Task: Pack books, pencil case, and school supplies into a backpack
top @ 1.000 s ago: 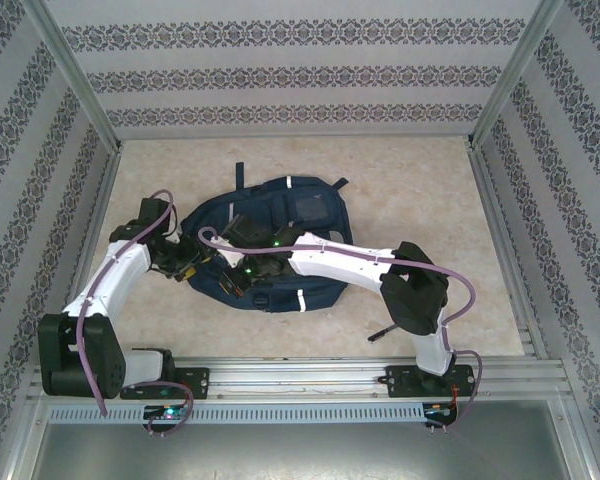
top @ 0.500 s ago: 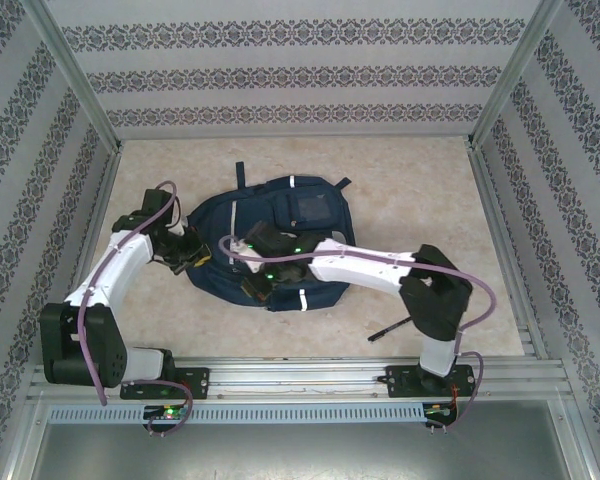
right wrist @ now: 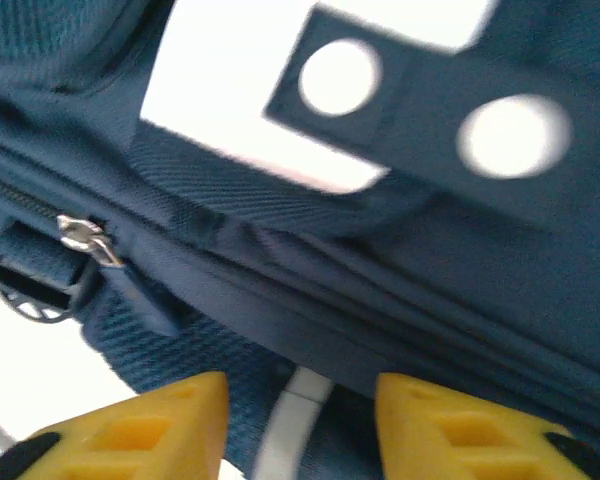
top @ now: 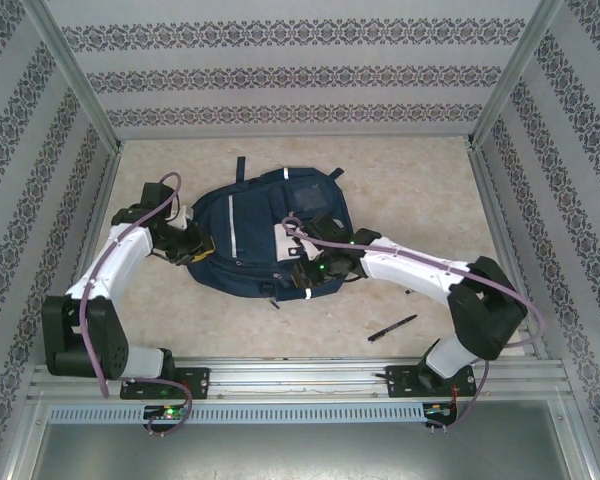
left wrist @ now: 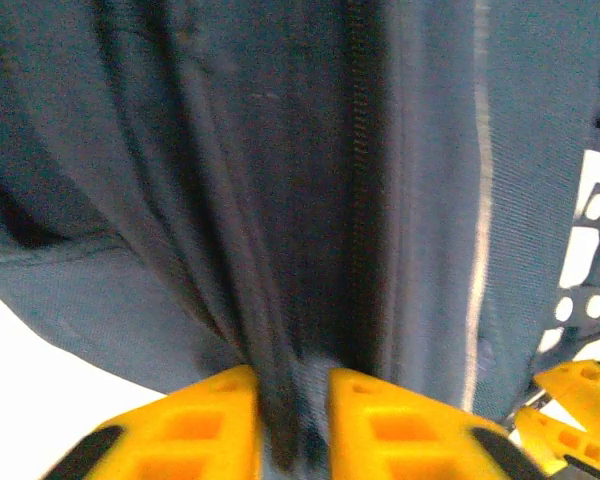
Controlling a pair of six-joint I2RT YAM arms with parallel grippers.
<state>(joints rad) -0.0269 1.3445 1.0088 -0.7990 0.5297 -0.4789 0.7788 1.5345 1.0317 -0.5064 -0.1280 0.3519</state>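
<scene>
Bare table (top: 420, 195) beyond and right of the backpack (top: 255, 250); pen (top: 392, 328) on the tabletop at the near right.

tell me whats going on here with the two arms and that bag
Two robot arms are working on a navy backpack lying in the middle of the table. The left tool pinches a fold of fabric on the bag's left side. The right tool hangs open over the bag's near edge, a pale stripe showing in its gap. A black pen lies on the table near the right arm, not yet packed.
</scene>
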